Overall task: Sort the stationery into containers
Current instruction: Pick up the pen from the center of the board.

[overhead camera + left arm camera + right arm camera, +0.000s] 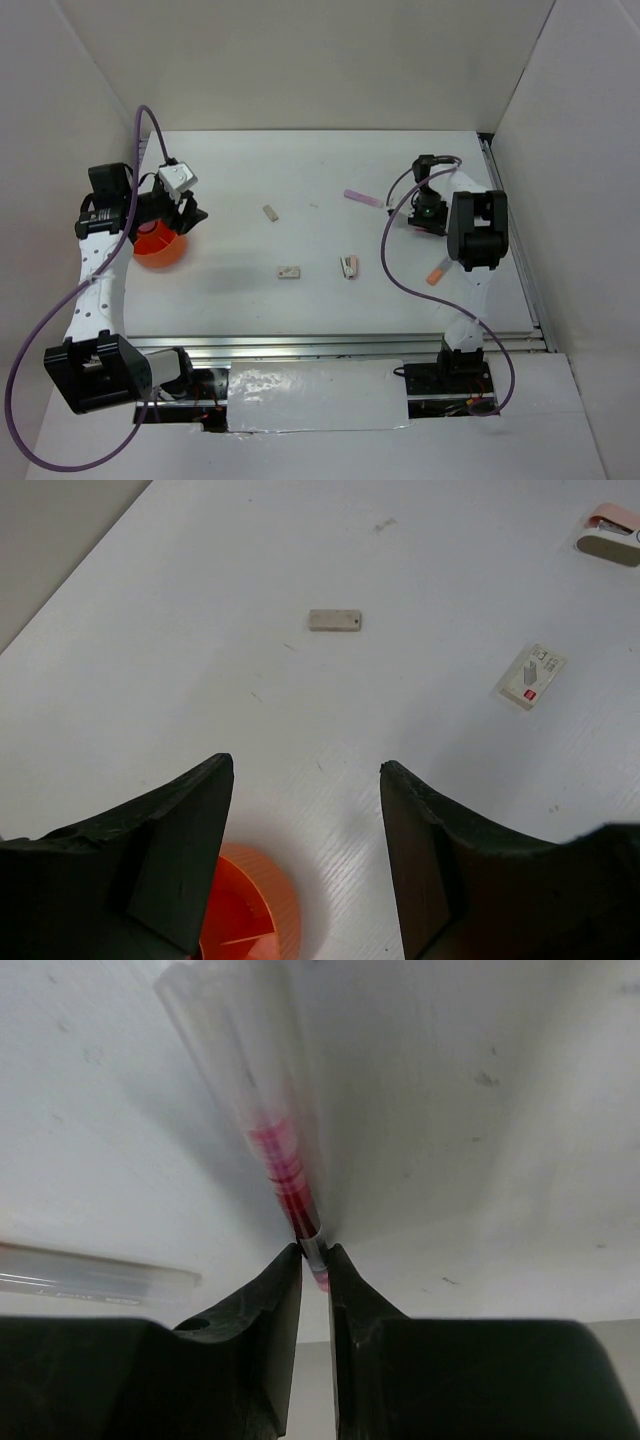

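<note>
Your right gripper (314,1255) is clamped on the thin tip of the red pen (280,1150), whose clear barrel runs away from the fingers across the white table (500,1110). A pale pen (90,1275) lies just to its left. Your left gripper (305,768) hangs with jaws apart by the orange tub (262,905) at the table's left side. A grey eraser block (335,620) and a labelled eraser block (533,676) lie farther out, mid-table.
</note>
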Available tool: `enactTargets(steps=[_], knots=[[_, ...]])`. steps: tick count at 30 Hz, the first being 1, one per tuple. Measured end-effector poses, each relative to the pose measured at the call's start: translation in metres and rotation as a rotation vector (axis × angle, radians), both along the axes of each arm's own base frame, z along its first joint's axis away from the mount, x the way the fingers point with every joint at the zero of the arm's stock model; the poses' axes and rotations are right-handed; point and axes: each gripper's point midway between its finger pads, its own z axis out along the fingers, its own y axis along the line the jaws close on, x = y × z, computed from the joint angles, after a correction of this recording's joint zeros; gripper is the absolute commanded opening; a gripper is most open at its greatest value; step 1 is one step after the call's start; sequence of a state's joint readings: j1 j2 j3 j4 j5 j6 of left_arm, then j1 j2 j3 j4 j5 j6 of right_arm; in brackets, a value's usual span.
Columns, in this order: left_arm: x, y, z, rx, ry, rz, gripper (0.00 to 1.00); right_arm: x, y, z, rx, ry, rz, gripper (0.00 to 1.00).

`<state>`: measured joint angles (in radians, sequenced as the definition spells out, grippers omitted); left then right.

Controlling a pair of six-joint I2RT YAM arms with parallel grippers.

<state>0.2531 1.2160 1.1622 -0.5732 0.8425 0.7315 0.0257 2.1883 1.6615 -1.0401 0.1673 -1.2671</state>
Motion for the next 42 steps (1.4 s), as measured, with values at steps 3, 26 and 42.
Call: enactTargets(steps=[3,26,42], knots=[[0.001,0.000,0.001,-0.007,-0.002,0.005,0.73,0.000,0.006,-0.003,-0.032,0.019,0.035,0.13],[-0.005,-0.012,0.044,-0.576,0.096,0.149,0.75,0.014,0.166,0.138,0.571,-0.288,0.056,0.00],[-0.017,-0.130,0.075,-0.715,0.242,-0.101,0.78,-0.096,0.381,0.232,1.096,-0.075,0.141,0.00]])
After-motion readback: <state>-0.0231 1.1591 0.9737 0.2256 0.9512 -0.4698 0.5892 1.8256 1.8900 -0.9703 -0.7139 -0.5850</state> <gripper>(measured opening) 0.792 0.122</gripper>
